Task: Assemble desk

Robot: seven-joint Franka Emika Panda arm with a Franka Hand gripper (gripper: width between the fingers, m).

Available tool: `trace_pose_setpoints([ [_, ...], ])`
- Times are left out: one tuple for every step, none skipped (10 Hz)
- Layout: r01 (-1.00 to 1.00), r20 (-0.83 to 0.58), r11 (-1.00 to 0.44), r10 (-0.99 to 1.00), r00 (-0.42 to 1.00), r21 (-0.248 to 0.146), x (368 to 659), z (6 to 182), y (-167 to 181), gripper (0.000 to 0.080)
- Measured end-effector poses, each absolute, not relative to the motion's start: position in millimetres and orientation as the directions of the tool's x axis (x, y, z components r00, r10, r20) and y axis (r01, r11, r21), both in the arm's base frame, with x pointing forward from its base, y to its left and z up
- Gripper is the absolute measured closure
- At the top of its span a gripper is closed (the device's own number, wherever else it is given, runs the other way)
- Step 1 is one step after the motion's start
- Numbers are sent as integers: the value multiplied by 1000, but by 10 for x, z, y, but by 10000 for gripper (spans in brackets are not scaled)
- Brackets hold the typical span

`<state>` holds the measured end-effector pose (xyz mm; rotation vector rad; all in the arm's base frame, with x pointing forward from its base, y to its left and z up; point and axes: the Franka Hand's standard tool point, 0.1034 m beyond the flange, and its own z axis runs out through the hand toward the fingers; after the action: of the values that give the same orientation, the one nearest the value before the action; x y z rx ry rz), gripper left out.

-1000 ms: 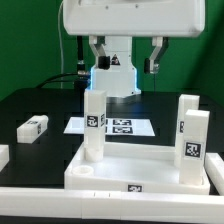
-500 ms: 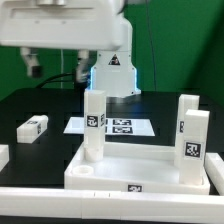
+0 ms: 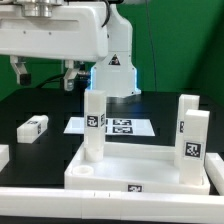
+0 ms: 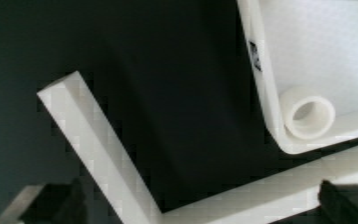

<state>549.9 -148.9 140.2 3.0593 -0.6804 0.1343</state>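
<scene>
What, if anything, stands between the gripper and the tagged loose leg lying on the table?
Nothing visible does: the open gripper hangs nearer the exterior camera than the loose leg, which lies on the black table, apart from the tabletop.

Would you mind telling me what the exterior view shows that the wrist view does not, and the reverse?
Only the exterior view shows the standing legs in the tabletop, the marker board behind it, and a loose leg lying at that view's left. Only the wrist view gives a close-up of the long white pieces lying beside the tabletop's corner. Both show the tabletop's raised rim and an empty corner socket.
</scene>
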Motion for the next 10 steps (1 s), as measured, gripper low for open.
trace_pose_setpoints([
  [-419, 86, -908, -419, 904, -20, 5387, 1332, -1629, 150],
  [-415, 88, -910, -415, 906, -18, 5221, 1232, -1776, 150],
  [-388, 102, -922, -386, 917, -6, 4991, 1092, -1956, 150],
  [-364, 114, -931, -360, 926, 20, 4779, 953, -2070, 150],
  [-373, 103, -927, -368, 924, 31, 4640, 840, -2143, 150],
  [-377, 101, -926, -372, 923, 24, 4691, 860, -2112, 150],
  [-374, 90, -927, -371, 924, 17, 4710, 866, -2094, 150],
  [-375, 78, -927, -373, 925, 13, 4694, 853, -2084, 150],
  [-372, 6, -928, -372, 928, -14, 4666, 837, -2025, 150],
  [-365, -60, -930, -362, 930, -44, 4653, 840, -2048, 150],
])
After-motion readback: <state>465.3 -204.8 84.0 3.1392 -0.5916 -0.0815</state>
